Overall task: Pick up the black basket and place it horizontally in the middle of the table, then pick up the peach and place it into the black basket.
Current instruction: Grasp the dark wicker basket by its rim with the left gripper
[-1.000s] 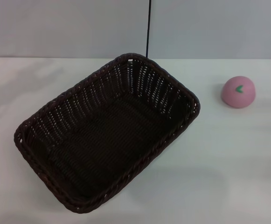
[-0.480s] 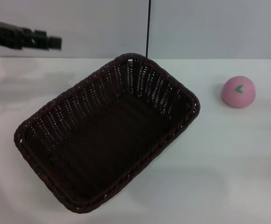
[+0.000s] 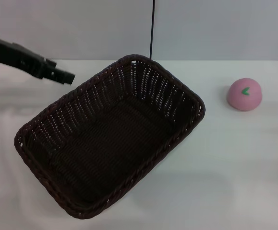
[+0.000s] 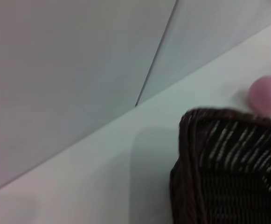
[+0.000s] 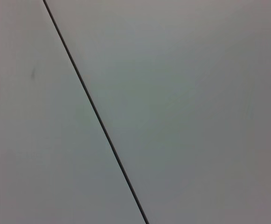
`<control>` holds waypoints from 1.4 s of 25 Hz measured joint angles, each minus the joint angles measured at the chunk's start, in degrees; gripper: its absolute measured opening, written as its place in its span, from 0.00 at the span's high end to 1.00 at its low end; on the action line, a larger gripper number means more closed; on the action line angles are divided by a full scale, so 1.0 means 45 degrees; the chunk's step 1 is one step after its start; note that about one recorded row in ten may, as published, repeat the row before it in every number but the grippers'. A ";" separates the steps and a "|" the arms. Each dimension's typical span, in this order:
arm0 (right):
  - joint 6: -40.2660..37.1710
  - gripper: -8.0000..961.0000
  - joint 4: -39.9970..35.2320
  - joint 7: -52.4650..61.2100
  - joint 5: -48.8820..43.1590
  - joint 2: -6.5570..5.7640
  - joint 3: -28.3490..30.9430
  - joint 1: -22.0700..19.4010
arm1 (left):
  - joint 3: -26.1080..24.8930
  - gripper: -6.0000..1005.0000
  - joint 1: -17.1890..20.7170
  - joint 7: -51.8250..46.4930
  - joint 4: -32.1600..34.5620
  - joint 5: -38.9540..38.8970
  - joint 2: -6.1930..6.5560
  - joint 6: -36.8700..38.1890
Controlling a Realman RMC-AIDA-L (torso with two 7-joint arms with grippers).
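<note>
**Now the left tool nears the basket's far-left rim**

Now the left tool [image 3: 64,76] reaches in from the left edge of the head view, its dark tip hanging above the table [image 3: 244,163] just beside the far-left long side of the basket [image 3: 110,139], apart from the rim. Half a second ago the same arm sat higher and farther back, level with the wall line; a full second ago it was out of the picture altogether. Since then it has come down and toward the basket. Whether its fingers stand wide or narrow I cannot tell, as only a thin dark tip shows.

The basket lies diagonally on the table, one corner toward the back wall and the opposite corner at the near-left, and nothing lies in it. It has not shifted between the frames. The peach [image 3: 244,94] sits on the table well to the right of the basket, apart from it, in the same spot as before.

From the left wrist, a corner of the basket [image 4: 228,168] shows with the peach [image 4: 266,94] beyond it. The right wrist view shows only a plain wall with a dark seam, and the right tool appears in no picture.
</note>
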 joint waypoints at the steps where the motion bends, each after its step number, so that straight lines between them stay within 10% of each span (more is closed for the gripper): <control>1: 0.0015 0.39 0.0000 0.0000 0.0001 0.0006 0.0000 -0.0011 | 0.0025 0.30 -0.0060 -0.0001 0.0003 0.0354 -0.0125 -0.0029; 12: 0.0194 0.39 0.0001 0.0000 0.0003 0.0018 -0.0001 -0.0024 | 0.1035 0.30 -0.0255 -0.0040 -0.0124 0.1356 -0.0666 -0.0286; 29: 0.0203 0.39 -0.0008 0.0004 0.0012 0.0010 0.0455 -0.0072 | 0.2693 0.31 -0.0476 -0.0497 -0.0466 0.2380 -0.0755 -0.1097; 35: 0.0195 0.39 -0.0020 0.0022 0.0021 -0.0002 0.0521 -0.0060 | 0.2830 0.53 -0.0537 -0.0517 -0.0463 0.2530 -0.0765 -0.1134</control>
